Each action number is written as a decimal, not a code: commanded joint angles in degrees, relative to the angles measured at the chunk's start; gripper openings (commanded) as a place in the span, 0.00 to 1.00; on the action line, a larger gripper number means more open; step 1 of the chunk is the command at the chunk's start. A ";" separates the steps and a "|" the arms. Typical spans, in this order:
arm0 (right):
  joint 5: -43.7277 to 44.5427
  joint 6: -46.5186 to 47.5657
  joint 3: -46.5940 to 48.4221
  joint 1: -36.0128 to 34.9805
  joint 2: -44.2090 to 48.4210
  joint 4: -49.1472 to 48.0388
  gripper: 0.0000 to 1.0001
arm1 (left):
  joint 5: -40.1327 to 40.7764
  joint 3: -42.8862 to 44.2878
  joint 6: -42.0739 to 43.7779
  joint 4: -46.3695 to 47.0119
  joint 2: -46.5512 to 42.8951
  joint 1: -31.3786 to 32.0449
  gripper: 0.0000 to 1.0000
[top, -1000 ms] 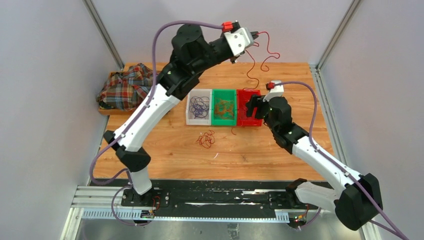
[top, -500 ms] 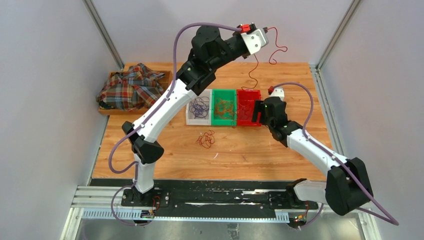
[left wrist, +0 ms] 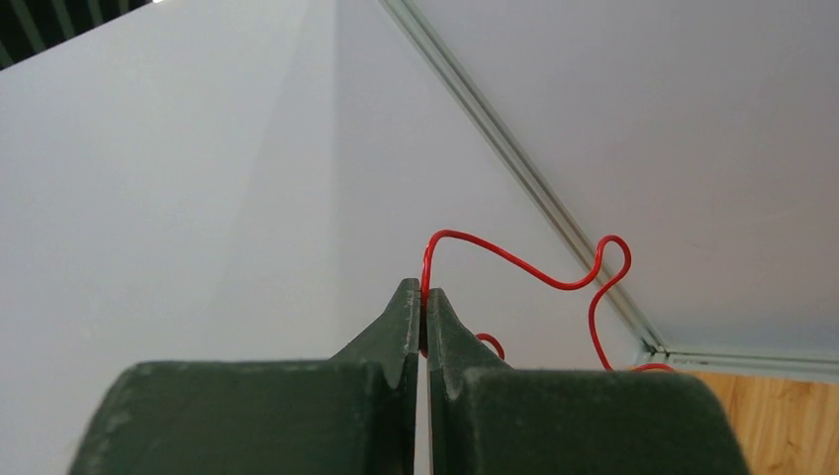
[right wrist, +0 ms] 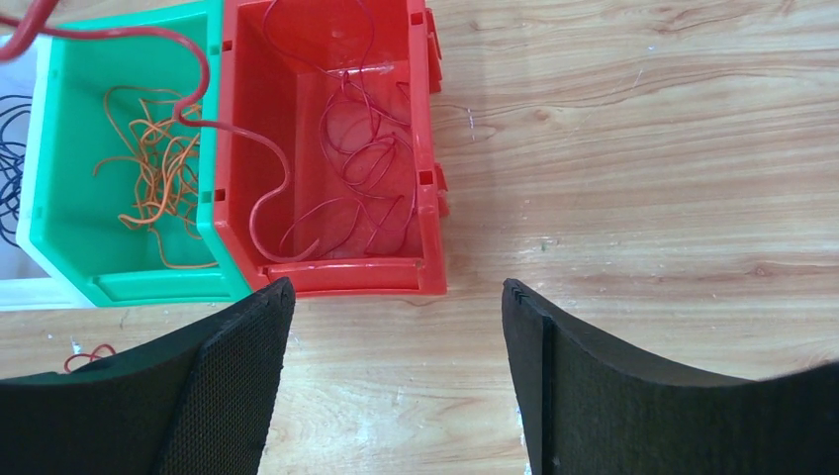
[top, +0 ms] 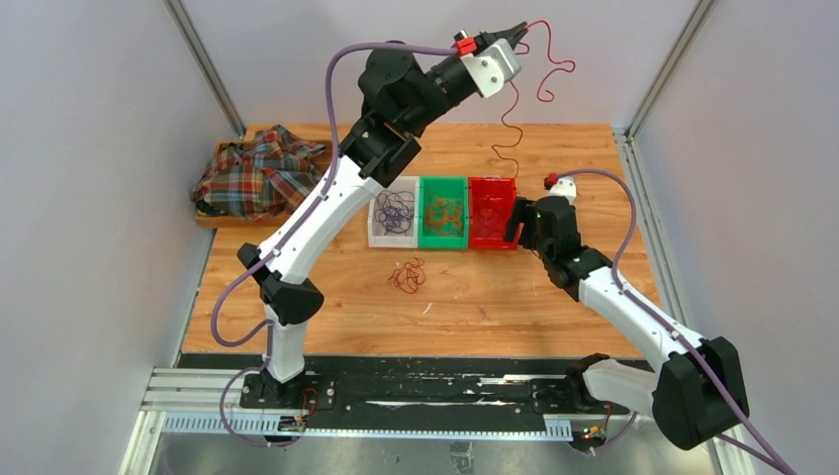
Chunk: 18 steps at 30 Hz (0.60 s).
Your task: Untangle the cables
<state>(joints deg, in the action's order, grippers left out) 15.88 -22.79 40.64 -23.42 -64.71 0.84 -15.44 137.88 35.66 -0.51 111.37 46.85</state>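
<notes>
Dangling cable (left wrist: 566,288) between left fingers (left wrist: 392,336)

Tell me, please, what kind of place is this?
Probably a lab robot cell: two robot arms at a wooden table, plain white walls around it, coloured bins holding wires.

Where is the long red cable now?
Top view: pinched in the raised left hand at the back, the red cable trails down toward the red bin.
</notes>
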 commanded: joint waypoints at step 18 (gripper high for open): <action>0.81 -4.18 -3.54 2.66 4.42 0.34 0.76 | 2.60 -5.38 2.83 6.09 -0.47 0.52 0.01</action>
<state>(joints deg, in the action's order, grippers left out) 15.66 -25.78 38.20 -22.15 -61.84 1.21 -13.82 131.52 38.00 2.52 110.48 46.85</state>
